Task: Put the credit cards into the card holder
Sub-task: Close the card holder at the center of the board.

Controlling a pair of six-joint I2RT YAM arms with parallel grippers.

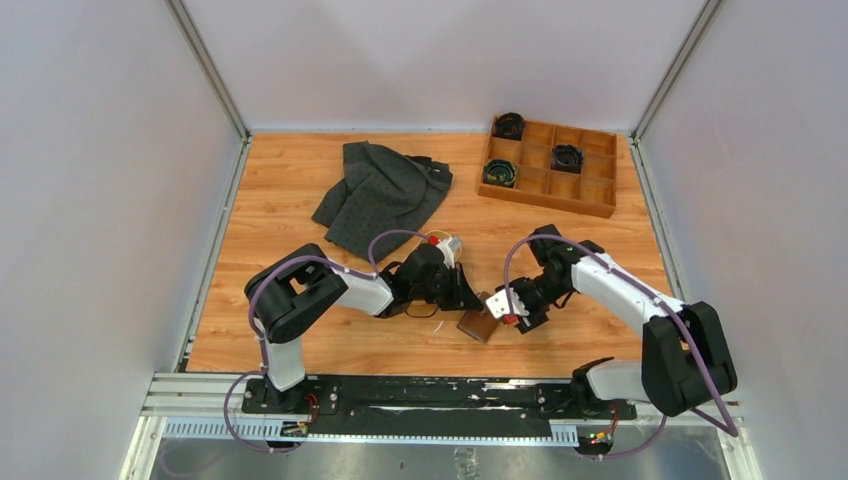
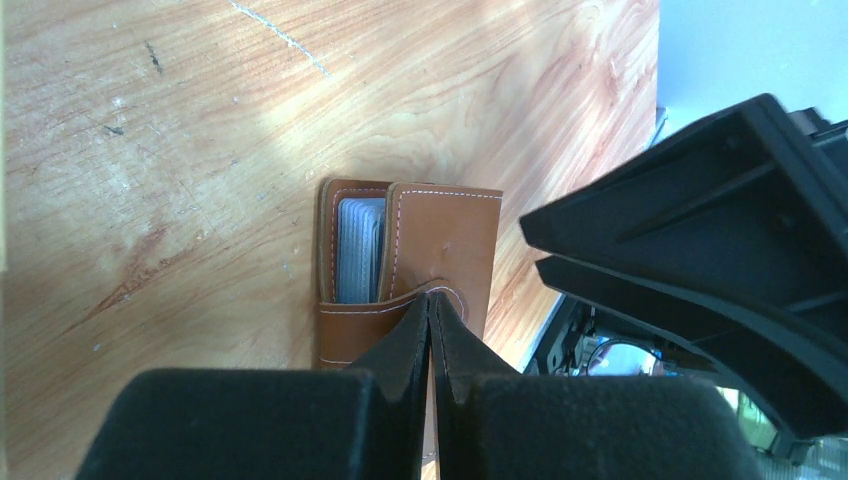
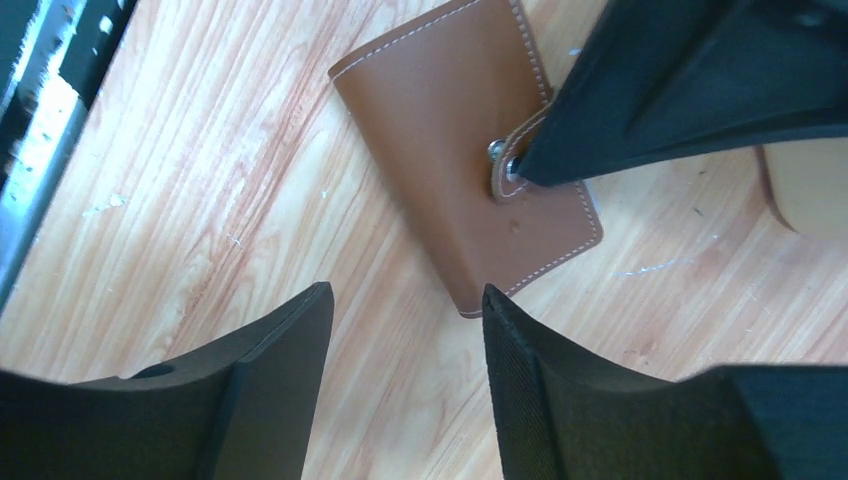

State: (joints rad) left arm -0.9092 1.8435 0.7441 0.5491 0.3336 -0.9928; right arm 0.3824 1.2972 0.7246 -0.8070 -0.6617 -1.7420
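Small brown leather card holder [image 2: 445,245] lies on the wooden table [image 2: 150,150] btwn the two arms, w/ grey plastic cards [image 2: 360,250] tucked inside. Its snap tab is pinched by the left gripper [image 2: 430,300], fingers pressed together. Just beside it hangs the right gripper [image 3: 405,300], jaws spread, holding nothing.

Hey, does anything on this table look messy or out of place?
Only the dark grey cloth, lying crumpled at the back left. The card holder lies skewed, its snap strap pinched in the left tool.
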